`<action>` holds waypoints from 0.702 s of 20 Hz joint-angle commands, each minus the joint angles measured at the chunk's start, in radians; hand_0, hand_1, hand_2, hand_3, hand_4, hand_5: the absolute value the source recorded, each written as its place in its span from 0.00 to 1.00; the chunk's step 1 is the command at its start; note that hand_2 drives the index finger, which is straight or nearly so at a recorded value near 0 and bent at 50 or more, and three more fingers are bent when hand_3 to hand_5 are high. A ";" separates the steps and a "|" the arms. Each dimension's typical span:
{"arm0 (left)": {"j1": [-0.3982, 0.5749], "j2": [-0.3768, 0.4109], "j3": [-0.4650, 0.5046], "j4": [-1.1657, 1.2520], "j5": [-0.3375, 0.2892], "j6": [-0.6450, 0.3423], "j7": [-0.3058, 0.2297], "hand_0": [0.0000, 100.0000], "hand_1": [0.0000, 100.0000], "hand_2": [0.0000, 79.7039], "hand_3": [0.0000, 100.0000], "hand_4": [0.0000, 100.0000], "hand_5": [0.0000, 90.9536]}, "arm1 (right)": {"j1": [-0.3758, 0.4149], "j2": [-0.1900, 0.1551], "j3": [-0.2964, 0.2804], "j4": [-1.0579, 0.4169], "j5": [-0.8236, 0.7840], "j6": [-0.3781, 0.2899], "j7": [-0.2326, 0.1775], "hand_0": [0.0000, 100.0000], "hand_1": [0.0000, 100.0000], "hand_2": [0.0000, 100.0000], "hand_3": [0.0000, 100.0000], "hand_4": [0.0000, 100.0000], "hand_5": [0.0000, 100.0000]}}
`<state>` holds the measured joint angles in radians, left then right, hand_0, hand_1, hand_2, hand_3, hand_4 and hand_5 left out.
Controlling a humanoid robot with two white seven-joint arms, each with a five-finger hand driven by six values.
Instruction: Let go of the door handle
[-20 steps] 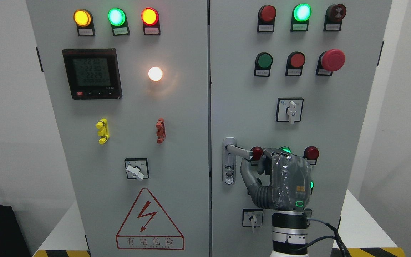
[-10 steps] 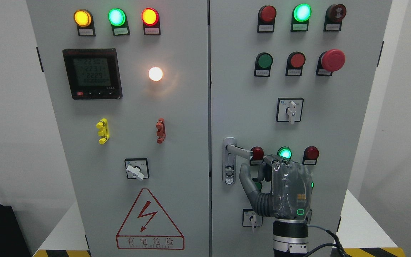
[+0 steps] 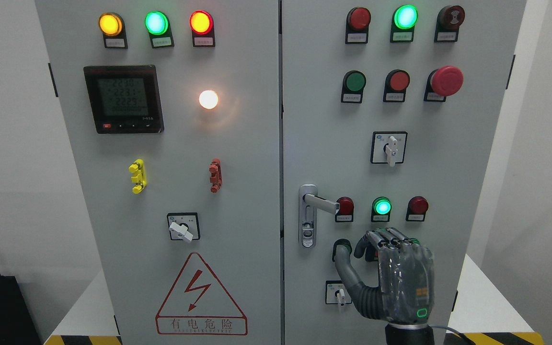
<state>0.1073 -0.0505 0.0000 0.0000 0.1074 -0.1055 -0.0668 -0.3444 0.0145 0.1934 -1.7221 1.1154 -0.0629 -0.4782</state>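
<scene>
Below the silver lever door handle (image 3: 321,202) on the grey cabinet's right door (image 3: 448,153), your right hand (image 3: 393,278) hangs clear of it, fingers loosely curled around nothing, thumb out to the left. Risk sits close: the small white rotary switch (image 3: 339,294) lies just beside the thumb, and dark pushbuttons (image 3: 342,247) sit behind the fingertips; any drift toward the panel could knock them. Open room lies downward, away from the door.
</scene>
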 commanded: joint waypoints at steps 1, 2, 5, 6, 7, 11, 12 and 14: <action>0.000 0.000 -0.014 0.020 0.000 0.000 -0.001 0.12 0.39 0.00 0.00 0.00 0.00 | 0.064 -0.157 -0.109 -0.076 -0.028 -0.053 0.000 0.44 0.46 0.11 0.16 0.08 0.03; 0.000 0.000 -0.014 0.020 0.000 0.000 -0.001 0.12 0.39 0.00 0.00 0.00 0.00 | 0.080 -0.178 -0.129 -0.076 -0.078 -0.099 0.000 0.44 0.45 0.06 0.12 0.03 0.00; 0.000 0.000 -0.014 0.020 0.000 0.000 -0.001 0.12 0.39 0.00 0.00 0.00 0.00 | 0.097 -0.228 -0.161 -0.074 -0.167 -0.208 0.013 0.43 0.42 0.00 0.02 0.00 0.00; 0.000 0.000 -0.014 0.020 0.000 0.000 -0.001 0.12 0.39 0.00 0.00 0.00 0.00 | 0.097 -0.235 -0.172 -0.076 -0.172 -0.227 0.023 0.42 0.42 0.00 0.01 0.00 0.00; 0.000 0.000 -0.014 0.020 0.000 0.000 -0.001 0.12 0.39 0.00 0.00 0.00 0.00 | 0.097 -0.241 -0.180 -0.076 -0.172 -0.244 0.029 0.41 0.40 0.00 0.00 0.00 0.00; 0.000 0.000 -0.014 0.020 0.000 0.000 -0.001 0.12 0.39 0.00 0.00 0.00 0.00 | 0.102 -0.251 -0.187 -0.083 -0.174 -0.258 0.027 0.40 0.36 0.00 0.00 0.00 0.00; 0.000 0.001 -0.014 0.020 0.000 0.000 -0.001 0.12 0.39 0.00 0.00 0.00 0.00 | 0.102 -0.251 -0.189 -0.083 -0.174 -0.258 0.027 0.40 0.36 0.00 0.00 0.00 0.00; 0.000 0.000 -0.014 0.020 0.000 0.000 -0.001 0.12 0.39 0.00 0.00 0.00 0.00 | 0.102 -0.254 -0.193 -0.083 -0.175 -0.256 0.027 0.41 0.36 0.00 0.00 0.00 0.00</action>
<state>0.1073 -0.0505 0.0000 0.0000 0.1074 -0.1055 -0.0668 -0.2533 -0.1544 0.0633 -1.7788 0.9636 -0.3142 -0.4530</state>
